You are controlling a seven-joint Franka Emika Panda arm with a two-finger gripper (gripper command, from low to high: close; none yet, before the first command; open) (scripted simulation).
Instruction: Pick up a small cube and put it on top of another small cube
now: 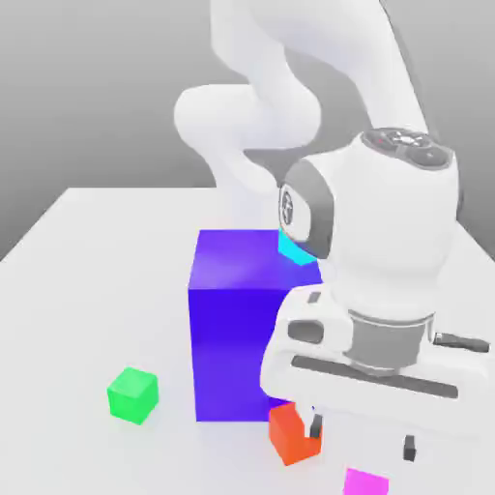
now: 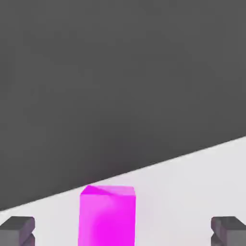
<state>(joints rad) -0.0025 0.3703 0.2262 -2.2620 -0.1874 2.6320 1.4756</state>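
Hovering released, your hand [image 1: 361, 440] straddles the magenta cube [image 1: 366, 481] on the worktop [image 1: 68, 290] near the orange cube [image 1: 290, 432]; lower squarely, clench centred, then lift towards the green cube [image 1: 132, 394]

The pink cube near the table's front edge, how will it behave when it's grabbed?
The pink cube looks rigid and flat-sided, so the open tool should probably clamp it squarely. It rests flat on the table, so it likely won't roll, though a nudge might slide it.
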